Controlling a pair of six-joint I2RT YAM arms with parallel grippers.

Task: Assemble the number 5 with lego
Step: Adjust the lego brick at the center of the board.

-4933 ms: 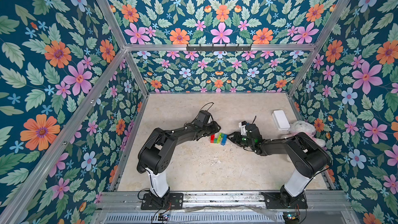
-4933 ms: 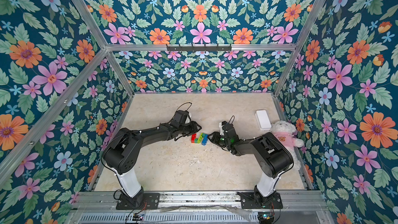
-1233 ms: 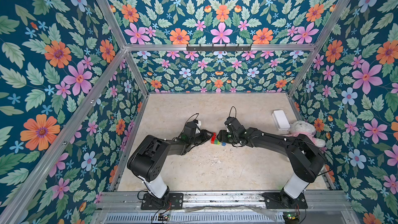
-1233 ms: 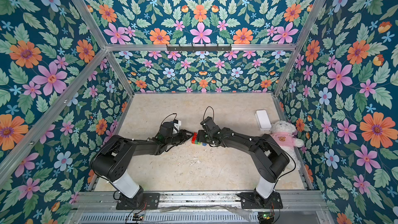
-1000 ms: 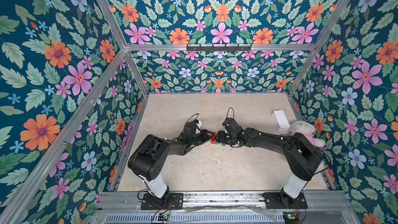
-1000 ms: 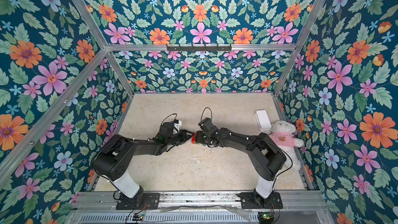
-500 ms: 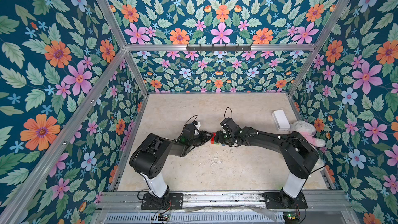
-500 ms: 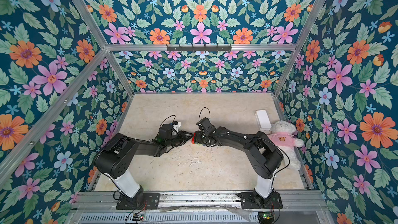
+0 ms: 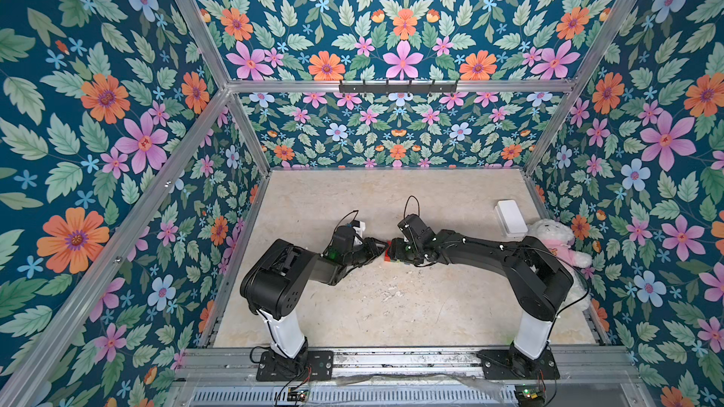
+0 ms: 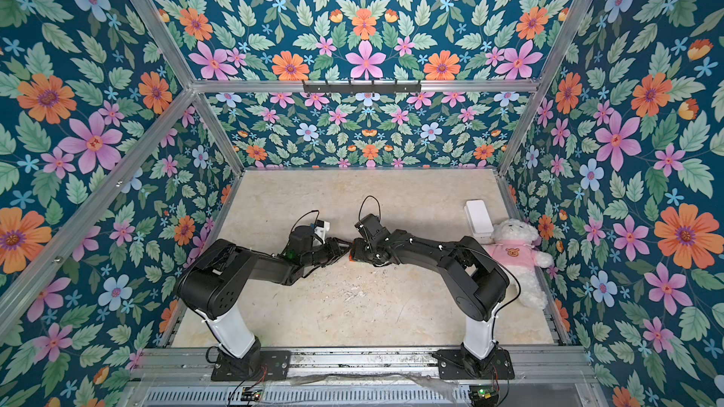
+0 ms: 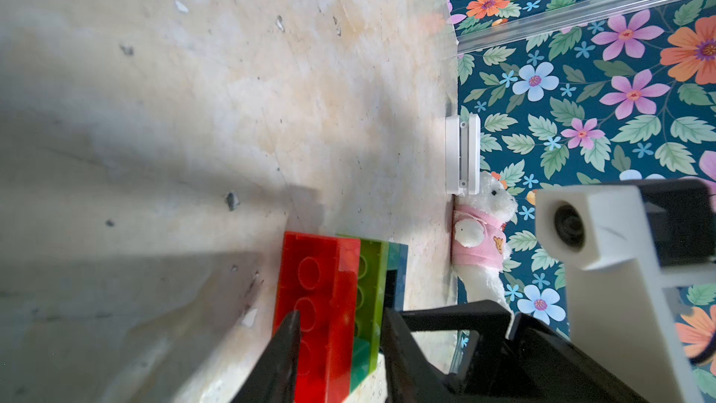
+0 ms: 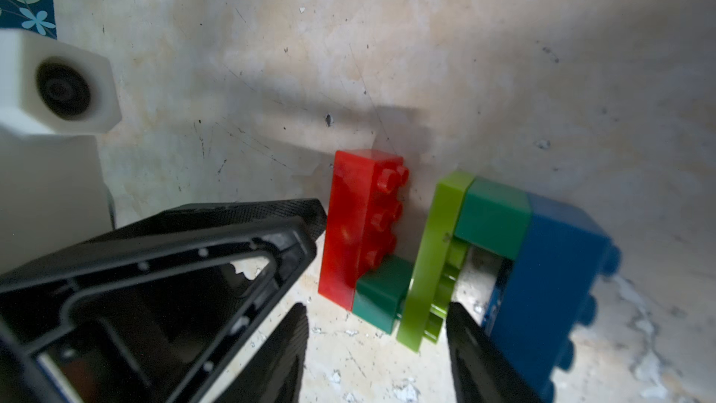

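Firstly we list the table, beige and scuffed. The plush bear and white box sit at its right edge. The right gripper has its jaws apart astride the lime-green brick. The left gripper has a fingertip against the red brick; its jaws are apart. The lego brick structure lies on its side mid-table, between both grippers.
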